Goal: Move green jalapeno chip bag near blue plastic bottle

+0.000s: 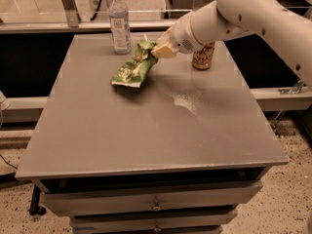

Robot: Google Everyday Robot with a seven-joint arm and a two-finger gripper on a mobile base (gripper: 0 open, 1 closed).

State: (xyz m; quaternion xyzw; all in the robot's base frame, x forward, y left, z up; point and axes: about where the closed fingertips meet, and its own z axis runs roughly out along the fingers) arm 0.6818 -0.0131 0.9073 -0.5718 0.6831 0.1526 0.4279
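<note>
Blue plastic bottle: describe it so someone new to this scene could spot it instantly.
On the grey table, look along the far edge, left of centre, just beyond the green jalapeno chip bag that the tool grips at its upper end. The blue plastic bottle stands upright there: clear, white cap, pale label, unlike the tan drink can at the far right.

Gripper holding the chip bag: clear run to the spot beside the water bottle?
Probably yes. The gripper, shut on the green jalapeno chip bag, is close to the blue plastic bottle; only bare table lies between, and the drink can stands beyond the arm.
</note>
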